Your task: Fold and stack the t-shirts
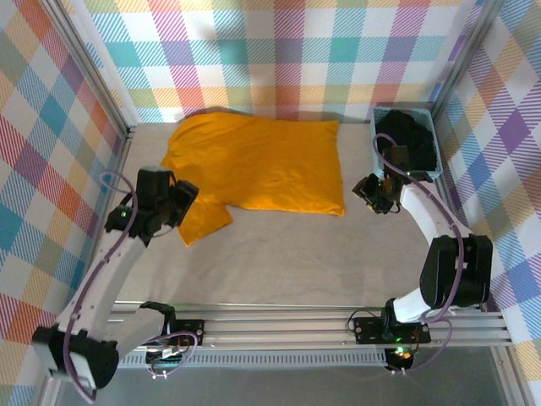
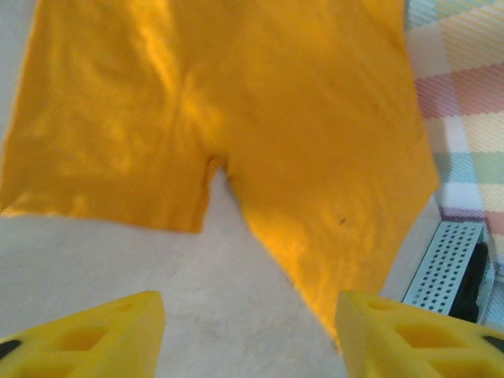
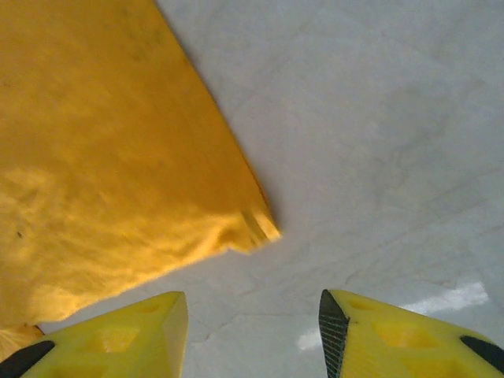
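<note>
Left end effector (image 2: 250,315) and right end effector (image 3: 252,305) gape empty (orange shirt (image 1: 262,165) nearby); blue basket (image 1: 436,145) holds black garment (image 1: 410,139)

Shirt (image 1: 254,165) left of basket (image 1: 437,145)

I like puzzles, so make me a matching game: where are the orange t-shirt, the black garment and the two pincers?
1 orange t-shirt
2 black garment
3 left pincer
4 right pincer

A open, by the shirt's hem corner
B in the light blue basket
C spread on the table
D open, by the shirt's sleeve

Pairs: 1-C, 2-B, 3-D, 4-A
</note>
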`<state>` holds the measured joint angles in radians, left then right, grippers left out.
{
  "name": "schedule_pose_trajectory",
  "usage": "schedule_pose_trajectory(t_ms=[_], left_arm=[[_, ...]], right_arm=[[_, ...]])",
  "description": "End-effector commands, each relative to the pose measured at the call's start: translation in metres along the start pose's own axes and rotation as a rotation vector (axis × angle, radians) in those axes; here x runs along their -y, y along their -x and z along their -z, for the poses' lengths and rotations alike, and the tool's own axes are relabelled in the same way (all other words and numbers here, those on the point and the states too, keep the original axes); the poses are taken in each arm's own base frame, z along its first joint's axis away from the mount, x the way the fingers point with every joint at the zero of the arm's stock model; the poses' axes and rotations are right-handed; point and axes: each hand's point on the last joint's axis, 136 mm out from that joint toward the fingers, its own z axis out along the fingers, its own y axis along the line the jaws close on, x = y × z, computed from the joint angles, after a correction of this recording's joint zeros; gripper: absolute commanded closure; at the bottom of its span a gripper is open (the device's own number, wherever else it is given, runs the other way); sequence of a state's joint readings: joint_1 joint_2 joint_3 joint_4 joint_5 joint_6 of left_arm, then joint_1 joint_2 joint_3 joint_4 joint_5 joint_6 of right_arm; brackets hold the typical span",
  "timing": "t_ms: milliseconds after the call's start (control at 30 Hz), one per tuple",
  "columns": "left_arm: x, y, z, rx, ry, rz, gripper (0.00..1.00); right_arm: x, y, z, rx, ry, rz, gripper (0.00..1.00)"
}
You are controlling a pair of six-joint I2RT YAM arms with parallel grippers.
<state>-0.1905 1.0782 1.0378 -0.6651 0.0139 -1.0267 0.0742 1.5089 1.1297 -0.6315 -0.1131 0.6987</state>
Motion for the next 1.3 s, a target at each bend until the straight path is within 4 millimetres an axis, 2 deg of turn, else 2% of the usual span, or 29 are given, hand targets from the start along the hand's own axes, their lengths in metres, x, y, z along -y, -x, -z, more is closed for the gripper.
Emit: schedule_pose_trajectory(t_ms=[0,33,100,167,233,300,367,400,467,533,633,800,900,967,1033,1167,1267], left_arm=[[0.004,0.029,-0.040,0.043,0.066,0.039,0.49],[0.005,0.036,-0.053,0.048,0.095,0.039,0.52],[0.001,0.052,-0.087,0.048,0.193,0.026,0.63],[0.001,0.071,-0.118,0.053,0.234,0.023,0.68],[-0.004,0.088,-0.149,0.042,0.261,0.051,0.70],[-0.019,0.095,-0.188,-0.009,0.299,0.090,0.72],[-0.033,0.095,-0.216,-0.055,0.353,0.078,0.73],[-0.039,0.093,-0.227,-0.080,0.378,0.070,0.74],[-0.062,0.082,-0.237,-0.125,0.453,0.068,0.75],[-0.088,0.068,-0.232,-0.146,0.525,0.078,0.75],[-0.128,0.034,-0.209,-0.191,0.602,0.125,0.76],[-0.185,-0.035,-0.143,-0.280,0.691,0.184,0.76],[-0.207,-0.064,-0.115,-0.307,0.692,0.224,0.76],[-0.206,-0.067,-0.111,-0.298,0.651,0.218,0.74],[-0.197,-0.059,-0.114,-0.271,0.611,0.194,0.73],[-0.171,-0.043,-0.124,-0.255,0.573,0.169,0.72],[-0.146,-0.028,-0.119,-0.215,0.533,0.173,0.69]], right_arm=[[-0.040,0.008,-0.013,0.005,0.040,0.129,0.53],[-0.052,0.006,-0.022,-0.022,0.061,0.150,0.54],[-0.078,0.000,-0.045,-0.099,0.119,0.176,0.58],[-0.094,-0.002,-0.067,-0.143,0.128,0.190,0.60],[-0.105,-0.002,-0.087,-0.170,0.147,0.183,0.62],[-0.104,-0.003,-0.106,-0.205,0.128,0.146,0.62],[-0.094,-0.008,-0.121,-0.244,0.087,0.111,0.62],[-0.089,-0.012,-0.126,-0.260,0.063,0.098,0.62],[-0.078,-0.019,-0.134,-0.291,0.025,0.082,0.62],[-0.067,-0.027,-0.138,-0.319,-0.013,0.079,0.62],[-0.047,-0.038,-0.135,-0.347,-0.080,0.078,0.62],[-0.007,-0.061,-0.116,-0.384,-0.200,0.095,0.61],[0.011,-0.067,-0.103,-0.374,-0.255,0.123,0.61],[0.015,-0.069,-0.102,-0.375,-0.252,0.137,0.60],[0.013,-0.071,-0.105,-0.391,-0.238,0.149,0.60],[0.013,-0.067,-0.107,-0.392,-0.262,0.152,0.61],[0.011,-0.059,-0.098,-0.359,-0.280,0.151,0.61]])
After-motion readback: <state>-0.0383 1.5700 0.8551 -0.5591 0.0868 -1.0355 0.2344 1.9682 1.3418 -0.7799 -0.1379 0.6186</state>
